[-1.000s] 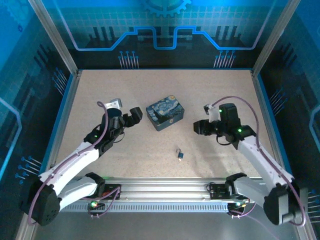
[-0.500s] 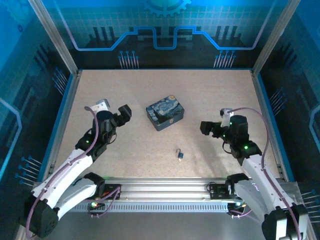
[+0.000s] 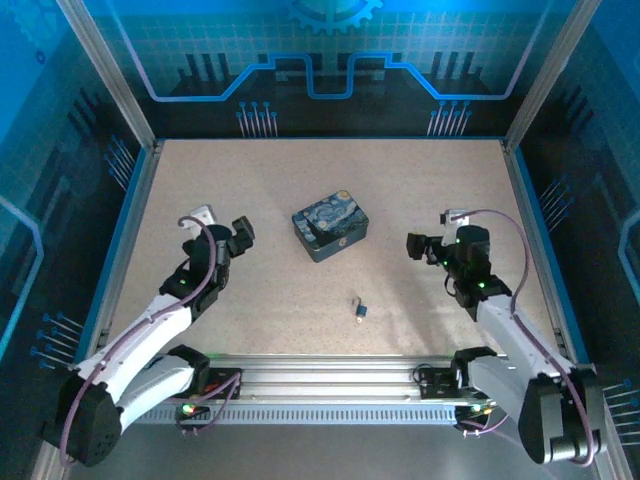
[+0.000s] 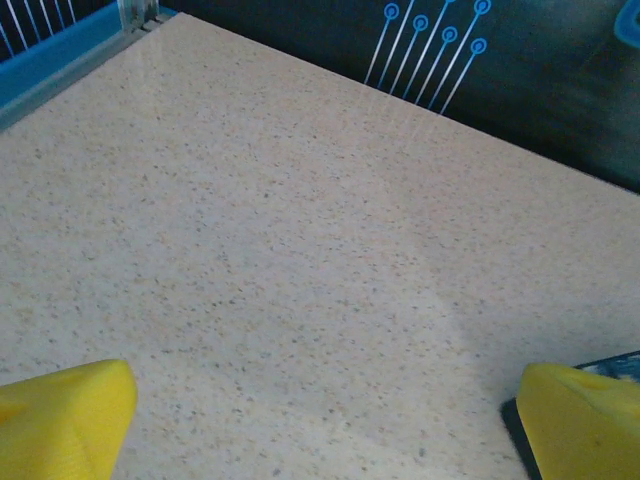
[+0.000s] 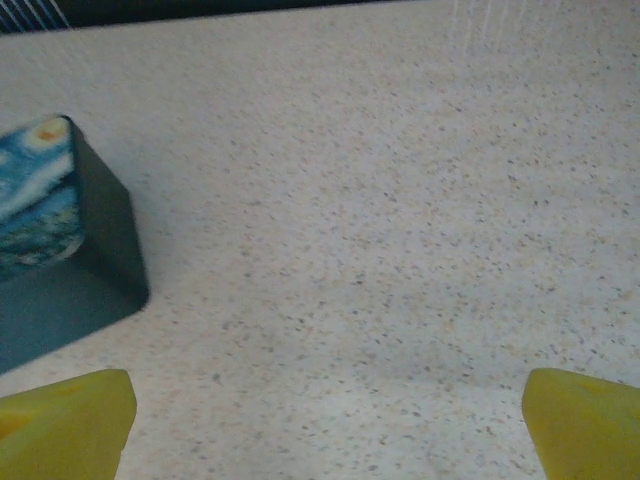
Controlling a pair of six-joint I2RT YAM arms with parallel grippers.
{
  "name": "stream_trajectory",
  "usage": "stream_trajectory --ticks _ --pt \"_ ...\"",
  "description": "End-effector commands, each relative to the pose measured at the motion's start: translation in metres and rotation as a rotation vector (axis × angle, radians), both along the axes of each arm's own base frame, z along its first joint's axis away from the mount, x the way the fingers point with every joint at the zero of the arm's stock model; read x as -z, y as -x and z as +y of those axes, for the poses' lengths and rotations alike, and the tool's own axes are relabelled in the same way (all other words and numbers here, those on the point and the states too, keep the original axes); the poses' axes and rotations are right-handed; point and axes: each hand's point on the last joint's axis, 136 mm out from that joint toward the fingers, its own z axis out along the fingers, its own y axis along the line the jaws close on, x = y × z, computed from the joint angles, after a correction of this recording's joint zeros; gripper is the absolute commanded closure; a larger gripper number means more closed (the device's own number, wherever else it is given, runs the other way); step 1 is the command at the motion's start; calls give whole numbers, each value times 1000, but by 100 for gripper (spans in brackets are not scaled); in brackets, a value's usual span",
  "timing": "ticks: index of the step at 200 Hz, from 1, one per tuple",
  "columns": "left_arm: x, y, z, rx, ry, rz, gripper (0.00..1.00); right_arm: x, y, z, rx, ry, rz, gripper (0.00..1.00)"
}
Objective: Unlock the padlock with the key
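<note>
Between the left gripper [image 3: 243,232] and the right gripper [image 3: 415,246] sits a tin [image 3: 330,231]. Both have fingers wide apart, well away from the padlock [image 3: 359,309].

On the speckled beige counter [image 3: 300,180], a tiny bluish-dark padlock [image 3: 359,309] lies near the front, well apart from a rectangular blue Starry Night tin [image 3: 330,231]; left end effector [image 3: 241,233] left of tin, right end effector [image 3: 414,245] right of it, both apart from padlock.

The top view looks down from behind over the whole speckled beige desk [image 3: 420,190]. Both wrist views skim it closely, the right sharing the blue swirl-printed rectangular tin [image 5: 40,210].
</note>
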Motion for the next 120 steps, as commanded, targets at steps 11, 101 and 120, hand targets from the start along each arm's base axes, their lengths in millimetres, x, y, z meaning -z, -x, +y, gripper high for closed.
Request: stream_trajectory --ticks 11,101,120 --pt "-8 -15 9 15 -210 -33 1 -13 -24 -13 26 81 -125 0" --pt "18 -28 5 52 -252 27 1 13 -48 -22 -17 111 -214 0" --pt "18 -29 7 58 -258 32 1 22 -50 -31 9 77 -230 0"
